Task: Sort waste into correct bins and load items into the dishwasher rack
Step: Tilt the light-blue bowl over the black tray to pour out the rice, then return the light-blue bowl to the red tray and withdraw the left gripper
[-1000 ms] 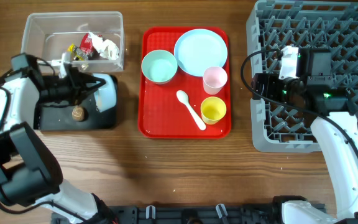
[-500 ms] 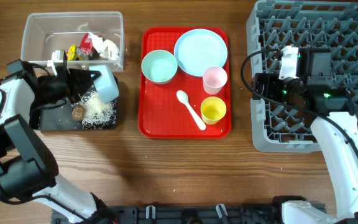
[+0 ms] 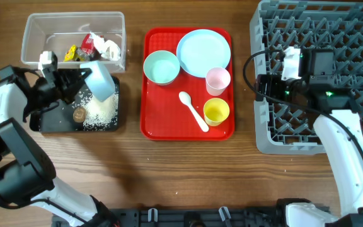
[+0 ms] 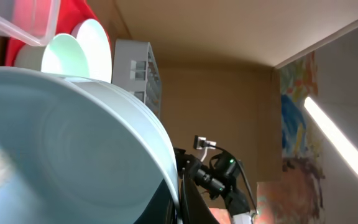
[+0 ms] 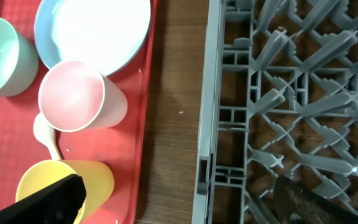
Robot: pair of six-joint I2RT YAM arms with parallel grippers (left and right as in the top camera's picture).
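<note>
My left gripper is shut on the rim of a light blue bowl and holds it tilted over the black bin. White rice and a brown scrap lie in that bin. The bowl fills the lower left of the left wrist view. My right gripper is open and empty above the left edge of the grey dishwasher rack. In the right wrist view its fingers straddle the rack's rim, with the yellow cup beside the left finger.
A clear bin holding wrappers stands behind the black bin. The red tray carries a teal bowl, blue plate, pink cup, white spoon and yellow cup.
The left gripper tipped the blue bowl over the black bin and raised it a little, leaving a pile of rice there. The right arm has not moved.
</note>
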